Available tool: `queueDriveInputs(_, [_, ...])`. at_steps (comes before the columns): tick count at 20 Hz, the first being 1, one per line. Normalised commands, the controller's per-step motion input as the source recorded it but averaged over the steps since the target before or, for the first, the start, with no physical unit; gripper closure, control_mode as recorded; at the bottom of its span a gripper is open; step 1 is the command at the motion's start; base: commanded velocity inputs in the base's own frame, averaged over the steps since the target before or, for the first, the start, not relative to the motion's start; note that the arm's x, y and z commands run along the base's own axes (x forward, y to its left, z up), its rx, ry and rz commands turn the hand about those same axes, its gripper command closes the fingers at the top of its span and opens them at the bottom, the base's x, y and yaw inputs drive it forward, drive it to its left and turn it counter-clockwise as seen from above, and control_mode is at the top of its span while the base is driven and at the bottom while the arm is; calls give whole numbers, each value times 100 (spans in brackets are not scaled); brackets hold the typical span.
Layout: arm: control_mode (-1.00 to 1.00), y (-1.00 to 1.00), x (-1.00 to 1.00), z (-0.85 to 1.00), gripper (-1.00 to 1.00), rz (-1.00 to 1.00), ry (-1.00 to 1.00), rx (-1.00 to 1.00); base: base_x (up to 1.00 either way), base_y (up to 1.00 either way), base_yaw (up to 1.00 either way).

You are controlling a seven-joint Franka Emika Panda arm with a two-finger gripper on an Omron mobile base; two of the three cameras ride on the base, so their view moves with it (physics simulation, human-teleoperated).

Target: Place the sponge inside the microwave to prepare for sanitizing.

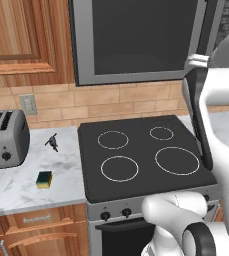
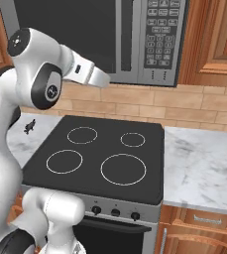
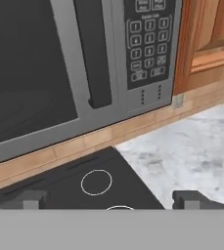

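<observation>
The sponge [image 1: 44, 179], a small yellow block with a dark green top, lies on the marble counter left of the stove, near the counter's front edge. The microwave [image 1: 136, 40] hangs above the stove with its dark glass door shut. Its keypad [image 2: 160, 34] sits on the right, and the hand view shows its vertical door handle [image 3: 91, 53]. My gripper [image 3: 111, 202] is raised over the stove and faces the microwave [image 3: 59, 73]. Its fingertips [image 3: 31, 199] stand wide apart, open, with nothing between them. It is far from the sponge.
A silver toaster [image 1: 3, 137] stands at the left of the counter, with a small dark spiky object [image 1: 51, 142] beside it. The black cooktop [image 1: 141, 155] lies below the microwave. Marble counter [image 2: 204, 163] extends right of the stove, and wooden cabinets [image 2: 214, 39] flank the microwave.
</observation>
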Motion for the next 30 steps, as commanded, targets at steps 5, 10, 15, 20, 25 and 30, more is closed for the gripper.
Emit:
queueDriveInputs(5, [-100,-49,-16,49,-100,-7,-25,5,0,0,0])
queueDriveInputs(10, [-100,-16,15,7,-100,1,-2,5,0,0,0])
queueDriveInputs(15, [-100,-16,23,5,-100,16,1,0,0,0,0])
queueDriveInputs(20, [-100,-6,19,26,-100,15,5,0,0,0,0])
queueDriveInputs(25, [-100,0,23,9,-100,11,2,-1,0,0,0])
queueDriveInputs(30, [-100,0,49,1,-100,4,5,-2,0,0,0])
